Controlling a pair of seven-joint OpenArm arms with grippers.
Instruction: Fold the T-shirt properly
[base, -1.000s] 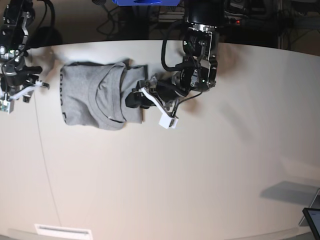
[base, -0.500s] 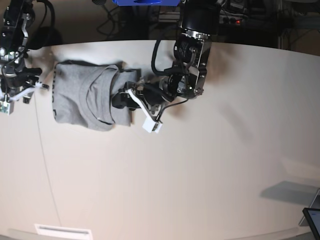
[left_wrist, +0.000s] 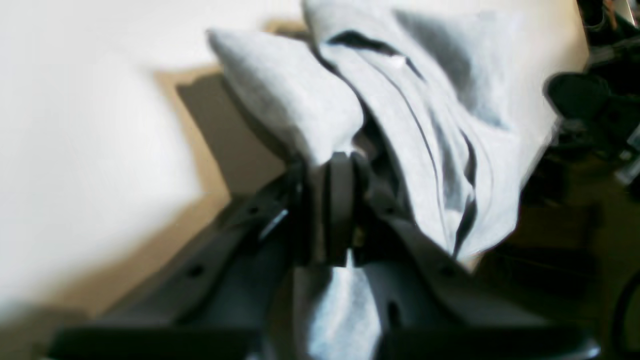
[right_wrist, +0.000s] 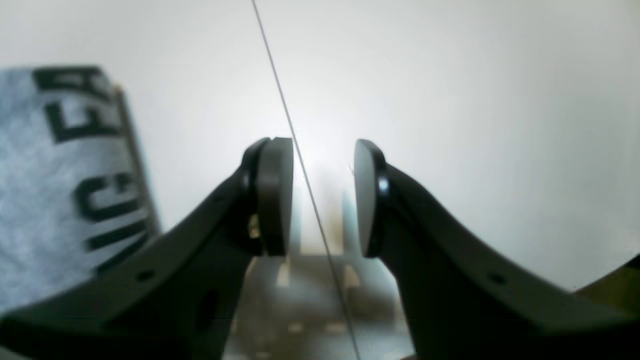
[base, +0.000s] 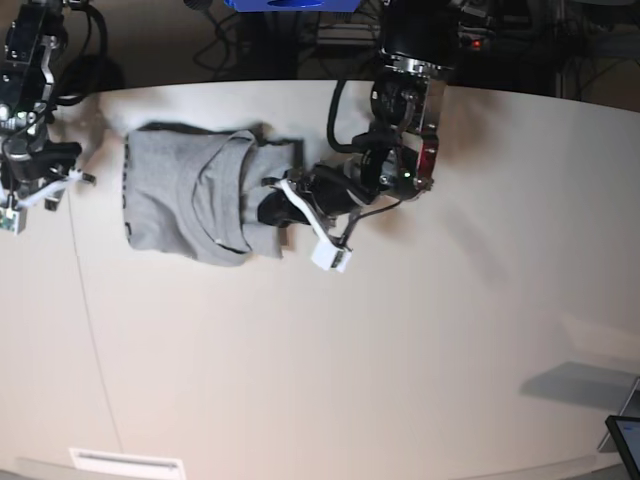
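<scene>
The light grey T-shirt (base: 190, 195) lies folded into a rough rectangle on the white table (base: 400, 330), neckline showing, a strip of black lettering along its left edge. My left gripper (base: 272, 208) reaches in from the right and is shut on the shirt's right edge. In the left wrist view the gripper (left_wrist: 332, 165) pinches bunched grey cloth (left_wrist: 410, 125) between its pads. My right gripper (base: 25, 195) hovers left of the shirt, apart from it. In the right wrist view it (right_wrist: 322, 195) stands open with nothing between its fingers, the lettered T-shirt edge (right_wrist: 50, 175) to its left.
A thin seam line (base: 85, 300) runs down the table at the left. A white strip (base: 125, 462) lies at the front left edge and a dark tablet corner (base: 625, 435) at the front right. Dark cables and equipment crowd the space behind the table's far edge.
The left gripper has closed on the shirt's right edge. The shirt slid left with the arm, then came back to the right. The right arm has barely moved.
</scene>
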